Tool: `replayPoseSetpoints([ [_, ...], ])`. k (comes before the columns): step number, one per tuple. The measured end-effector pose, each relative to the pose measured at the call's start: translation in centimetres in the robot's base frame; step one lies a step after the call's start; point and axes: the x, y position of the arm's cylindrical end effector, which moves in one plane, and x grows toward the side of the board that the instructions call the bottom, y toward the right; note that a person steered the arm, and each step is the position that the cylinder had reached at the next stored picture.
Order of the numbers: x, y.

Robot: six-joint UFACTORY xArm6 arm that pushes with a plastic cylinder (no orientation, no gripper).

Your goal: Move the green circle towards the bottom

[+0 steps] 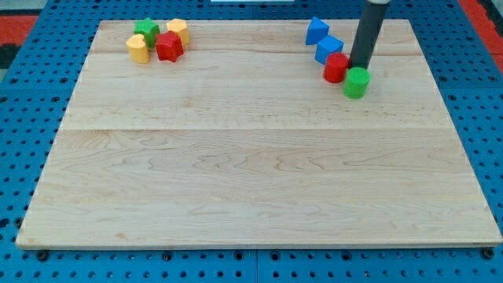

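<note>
Nearest us on the wooden board, the green circle sits at the view's upper right. We have no hand to grip with; my tip rests just behind the circle, beside the red cylinder. Farther back lie the blue cube and the blue triangle.

Rod: straight, round in section, dark grey to black, matte. Faint lighter sheen down one side. Upper part cut off by view's top edge; mount not visible. Width near constant, slight narrowing toward lower end. My tip: plain, blunt, same dark colour. No cables, screws, markings discernible.
</note>
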Motion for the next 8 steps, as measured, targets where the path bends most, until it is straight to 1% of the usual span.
replayPoseSetpoints([
  [1, -0.7, -3.3],
  [2, -1.9, -5.4],
  [3, 1.3, -5.6],
  [4, 2.5, 0.1],
  [5, 2.5, 0.9],
  [6, 0.2, 2.1],
  [7, 5.2, 3.8],
  [8, 11.1, 2.7],
])
